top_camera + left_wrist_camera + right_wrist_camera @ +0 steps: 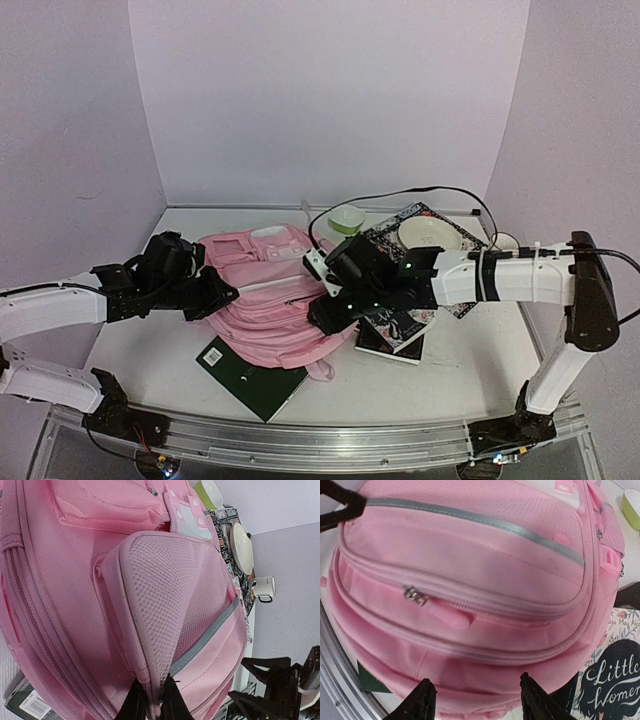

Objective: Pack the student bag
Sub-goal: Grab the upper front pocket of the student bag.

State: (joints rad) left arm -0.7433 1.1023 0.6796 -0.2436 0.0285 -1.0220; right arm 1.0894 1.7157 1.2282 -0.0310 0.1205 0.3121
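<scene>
White table (450, 390), lilac walls (330, 100), pink student bag (265, 310) lying flat

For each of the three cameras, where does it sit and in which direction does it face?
Top external: above and behind the left arm and right arm, looking down at the table; both show, flanking the student bag.
Left wrist: on the left arm, facing the bag's mesh pocket; the left gripper pinches its edge.
Right wrist: on the right arm, facing the bag's zipped front; the right gripper stands open.
Shared: all show the bag and green bowl.
</scene>
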